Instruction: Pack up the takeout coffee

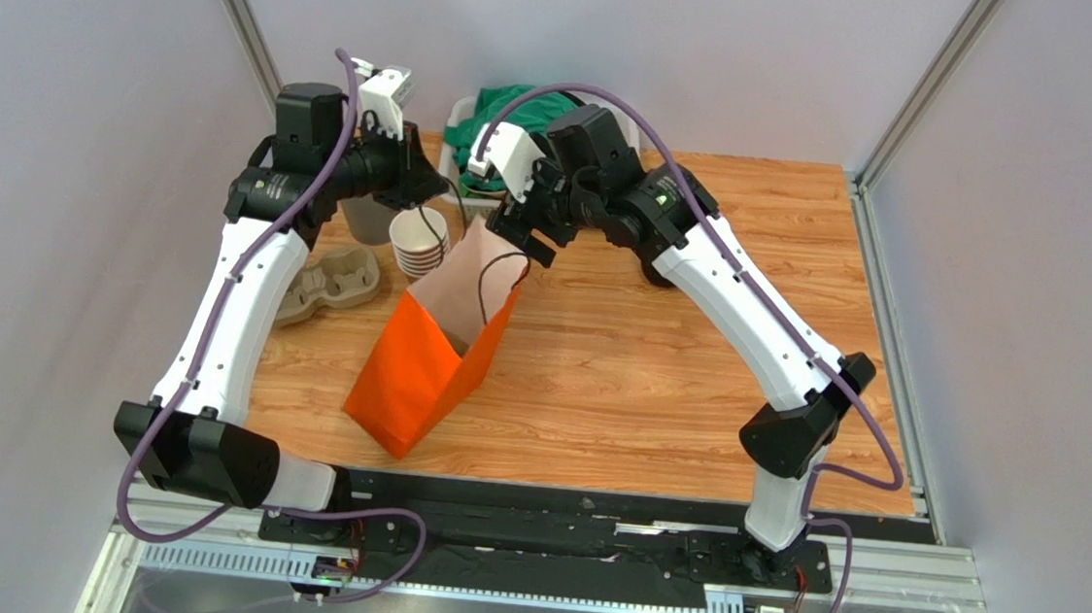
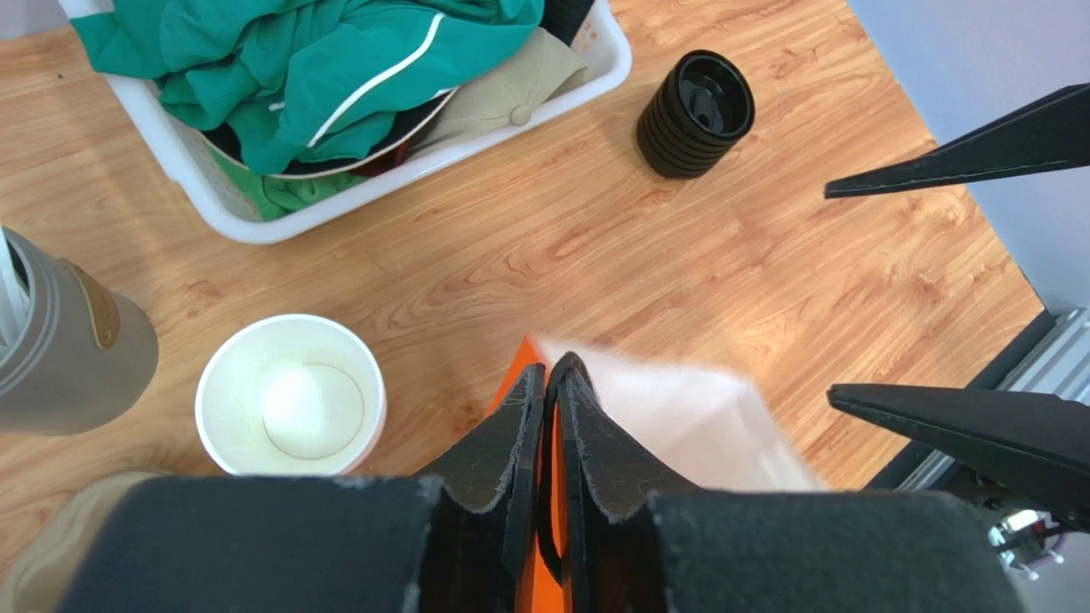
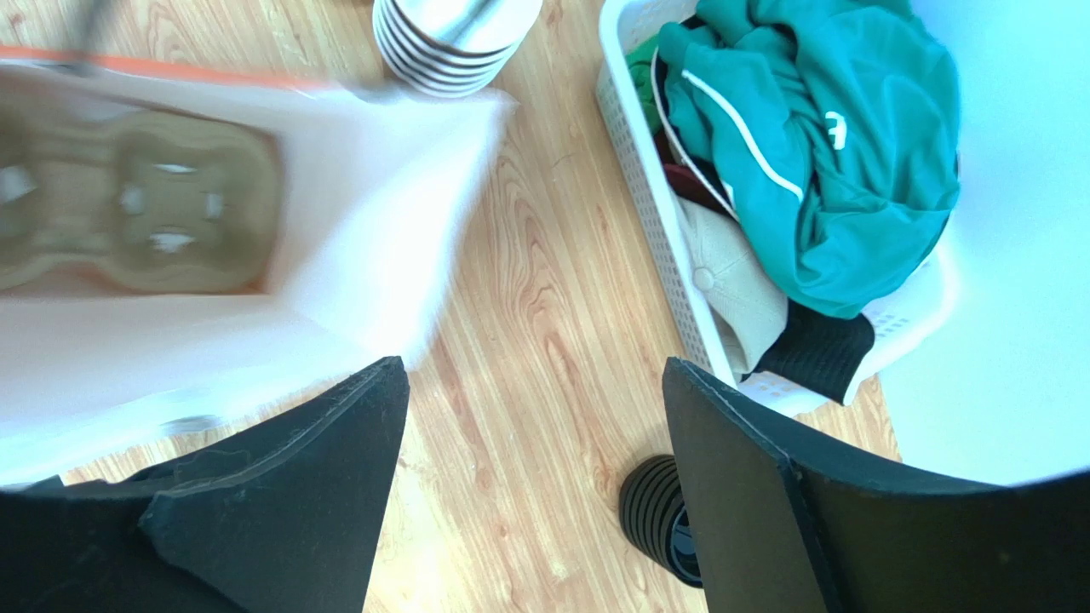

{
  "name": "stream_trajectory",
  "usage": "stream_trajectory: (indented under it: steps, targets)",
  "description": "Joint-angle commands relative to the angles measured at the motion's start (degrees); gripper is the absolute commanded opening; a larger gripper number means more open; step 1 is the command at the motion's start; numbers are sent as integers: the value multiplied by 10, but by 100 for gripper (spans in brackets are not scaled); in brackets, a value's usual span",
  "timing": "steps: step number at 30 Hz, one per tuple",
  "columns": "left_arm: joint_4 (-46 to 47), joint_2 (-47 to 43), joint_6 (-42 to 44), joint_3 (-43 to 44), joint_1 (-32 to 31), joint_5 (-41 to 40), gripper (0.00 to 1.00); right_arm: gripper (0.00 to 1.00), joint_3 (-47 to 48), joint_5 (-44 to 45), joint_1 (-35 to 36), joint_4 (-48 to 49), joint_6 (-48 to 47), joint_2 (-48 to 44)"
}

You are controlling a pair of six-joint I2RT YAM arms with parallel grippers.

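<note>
In my top view, the bag hangs over mid-table, with the cup stack just behind its mouth and a cup carrier at left. In the left wrist view, the clothes basket sits upper left and the lid stack lies to its right. Another carrier lies inside the bag.

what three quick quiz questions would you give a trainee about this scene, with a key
1. True or false: the right jaws stand open.
2. The left jaws pinch: A) a cup, B) the bag's handle, C) a shirt.
3. Where does the lid stack stand relative to the basket?

Key: 1 true; 2 B; 3 outside it, on the table.
</note>
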Motion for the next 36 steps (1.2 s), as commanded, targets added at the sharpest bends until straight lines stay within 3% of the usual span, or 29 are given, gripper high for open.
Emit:
stream_trajectory:
  steps: [1,12,16,20,28,36]
  targets:
    - [14,-15,5,0,3,-1,15,77,-37,7,5,21,-10,5]
    - [11,-10,6,6,3,0,15,78,6,-16,1,11,-57,-47]
    - [8,-6,10,9,3,1,15,75,37,-106,-6,-55,-70,-70]
    - [6,1,8,13,3,4,15,73,38,-254,-7,-93,-68,-86]
    - [4,-1,7,12,2,-1,15,70,3,-348,-2,-76,-56,-76]
    - [4,2,12,5,2,-5,15,62,-1,-325,37,-54,-39,-49]
